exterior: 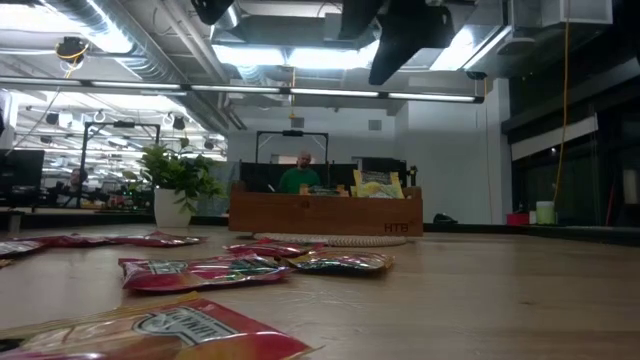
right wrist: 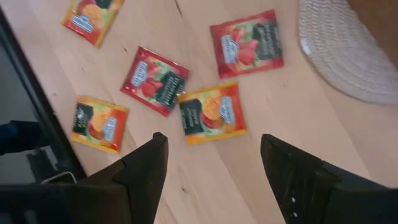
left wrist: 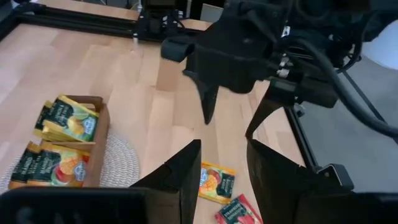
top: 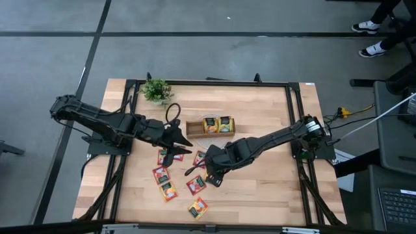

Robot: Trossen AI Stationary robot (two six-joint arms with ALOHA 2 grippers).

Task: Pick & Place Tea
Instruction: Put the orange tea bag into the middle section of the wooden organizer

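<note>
My right pincer point(right wrist: 211, 168) hangs spread over an orange sachet point(right wrist: 211, 114); my left pincer point(left wrist: 224, 168), part-spread and empty, hovers by the tray point(top: 195, 127).

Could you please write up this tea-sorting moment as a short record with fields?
left tool: empty, fingers apart, above the table beside the wooden tray
right tool: open, empty, hovering over the loose sachets
tray contents: yellow-green and orange sachets standing in it
loose tea: red and orange sachets flat on the table
potted plant: at the far edge
</note>
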